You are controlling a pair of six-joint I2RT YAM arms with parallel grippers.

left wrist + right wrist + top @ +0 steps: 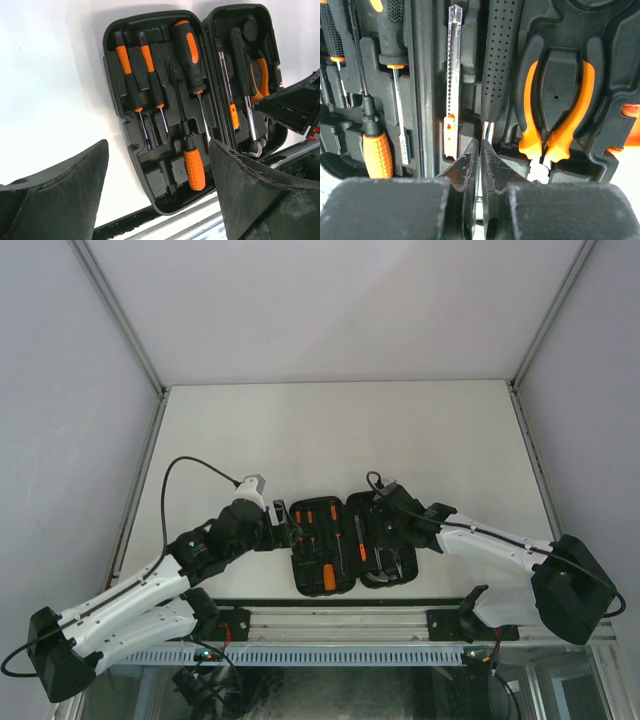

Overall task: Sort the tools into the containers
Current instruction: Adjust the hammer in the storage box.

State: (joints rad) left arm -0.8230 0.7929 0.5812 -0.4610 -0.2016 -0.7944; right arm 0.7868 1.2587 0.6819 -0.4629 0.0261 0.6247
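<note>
The black tool case point(372, 515) lies open at the table's near edge, with tools in its moulded slots. In the left wrist view its left half point(112, 75) holds two thin screwdrivers point(131, 80), a thick one point(190, 50) and a stubby orange-handled one point(194, 167). My left gripper point(159, 185) is open and empty, just left of the case point(285, 523). My right gripper point(480, 150) is shut and empty, close to the metal shaft of the hammer point(500, 60), which lies in the right half. Orange-handled pliers point(555, 115) lie beside it.
A thin metal blade tool point(452, 80) lies left of the hammer. The aluminium rail point(340, 625) with the arm bases runs just in front of the case. White walls stand on both sides of the table point(340, 430).
</note>
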